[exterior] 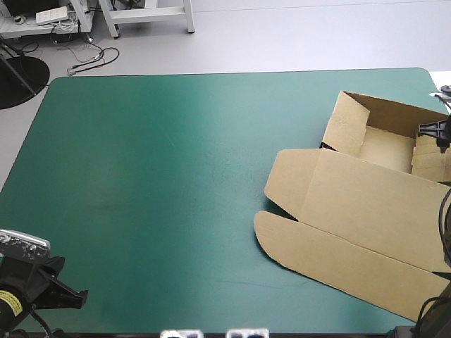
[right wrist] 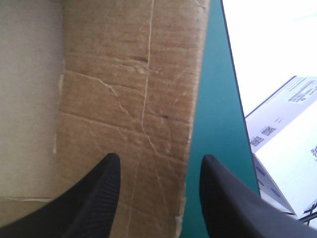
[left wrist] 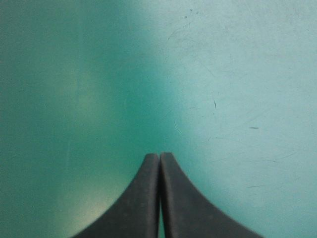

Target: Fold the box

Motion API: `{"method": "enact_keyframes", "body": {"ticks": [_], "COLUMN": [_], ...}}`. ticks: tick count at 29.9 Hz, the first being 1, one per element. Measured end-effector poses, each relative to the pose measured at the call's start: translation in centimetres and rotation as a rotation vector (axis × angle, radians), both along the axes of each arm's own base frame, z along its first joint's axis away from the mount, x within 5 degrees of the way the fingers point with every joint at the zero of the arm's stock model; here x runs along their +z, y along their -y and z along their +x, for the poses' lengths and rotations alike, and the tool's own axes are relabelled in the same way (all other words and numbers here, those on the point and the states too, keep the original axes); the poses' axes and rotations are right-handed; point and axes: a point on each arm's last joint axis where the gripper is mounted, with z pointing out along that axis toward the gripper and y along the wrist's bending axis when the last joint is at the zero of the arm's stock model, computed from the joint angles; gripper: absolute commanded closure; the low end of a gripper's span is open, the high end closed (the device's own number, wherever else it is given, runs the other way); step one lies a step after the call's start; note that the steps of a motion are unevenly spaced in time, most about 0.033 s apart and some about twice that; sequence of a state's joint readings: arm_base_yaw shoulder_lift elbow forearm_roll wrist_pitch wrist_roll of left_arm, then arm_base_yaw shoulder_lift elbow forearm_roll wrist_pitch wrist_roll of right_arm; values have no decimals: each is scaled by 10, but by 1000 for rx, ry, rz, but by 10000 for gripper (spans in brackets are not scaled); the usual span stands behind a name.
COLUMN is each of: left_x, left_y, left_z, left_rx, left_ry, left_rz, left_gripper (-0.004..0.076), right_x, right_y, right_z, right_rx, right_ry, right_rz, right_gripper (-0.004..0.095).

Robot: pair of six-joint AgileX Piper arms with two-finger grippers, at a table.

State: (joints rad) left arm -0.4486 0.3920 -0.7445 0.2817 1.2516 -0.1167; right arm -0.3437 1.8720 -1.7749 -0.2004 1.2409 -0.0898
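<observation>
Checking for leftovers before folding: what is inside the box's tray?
Only bare brown floor shows inside the box. The right gripper and a folded-in flap hide its right end.

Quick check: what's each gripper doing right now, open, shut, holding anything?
Left gripper: shut, holding nothing, over bare teal-green cover.
Right gripper: open, straddling an edge of the box.
</observation>
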Motion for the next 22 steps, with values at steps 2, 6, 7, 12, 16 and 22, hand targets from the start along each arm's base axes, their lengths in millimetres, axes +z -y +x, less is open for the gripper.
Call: {"method": "enact_keyframes", "body": {"ticks": [2, 6, 7, 12, 16, 22], "left_x": [0, -1, -3, -23, -38, -47], "left_y": [0, 2, 3, 8, 9, 4], "left_z": [0, 3, 4, 2, -5, -16], "left_rx": [-2, -11, -15, -47, -71, -86], "left_ry": [7, 31, 27, -7, 7, 55], "left_rz": [-2, -9, -10, -57, -108, -123], "left_gripper": [733, 733, 734, 734, 734, 734], "right_x": [17, 71, 86, 146, 152, 106], "right_y": [-6, -23, -29, -68, -102, -131], "right_z": [-8, -38, -48, -110, -170, -250], "right_rx": [0, 12, 16, 114, 230, 267], "right_ry": [54, 211, 259, 482, 552, 557], "right_rz": [17, 33, 39, 124, 188, 177], "right_gripper": [460, 554, 591, 858, 922, 923]}}
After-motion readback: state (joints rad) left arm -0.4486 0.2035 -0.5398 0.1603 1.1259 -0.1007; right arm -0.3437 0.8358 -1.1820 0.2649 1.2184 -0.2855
